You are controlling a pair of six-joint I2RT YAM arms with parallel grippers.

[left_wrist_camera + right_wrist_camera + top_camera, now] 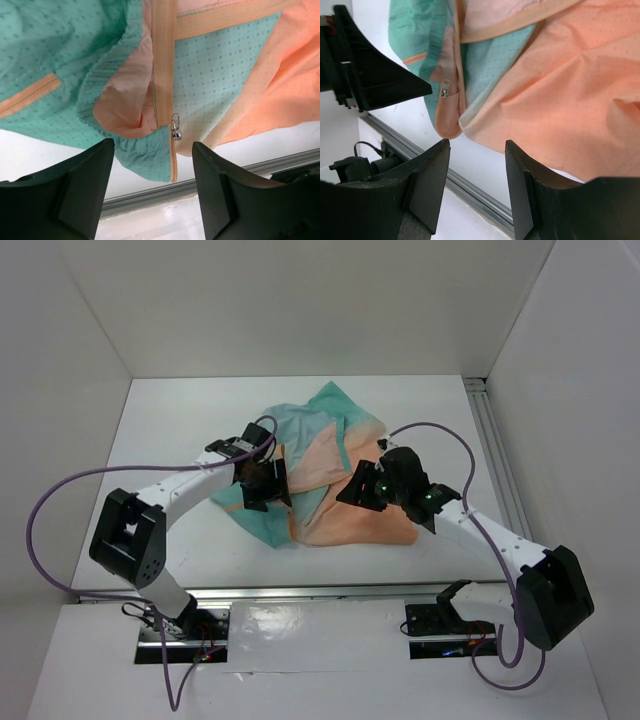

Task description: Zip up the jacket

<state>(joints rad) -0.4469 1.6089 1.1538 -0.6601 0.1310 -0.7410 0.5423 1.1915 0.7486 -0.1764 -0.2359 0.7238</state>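
The jacket (330, 525) lies crumpled in the middle of the white table (170, 420), teal at the left and back, peach at the right. My left gripper (266, 486) hovers over its left part, open and empty. In the left wrist view the jacket (220, 65) shows an orange zipper tape (163, 60) with a small silver zipper pull (175, 131) just beyond the open left gripper (152, 145). My right gripper (360, 486) is open and empty over the peach side. In the right wrist view the right gripper (477, 145) is near the jacket (560, 100), with the pull (444, 90) to its far left.
A metal rail (320, 592) runs along the table's front edge and another rail (495, 450) along the right side. White walls enclose the table on three sides. Purple cables (60, 490) loop off both arms. The left gripper's black finger (375, 75) shows in the right wrist view.
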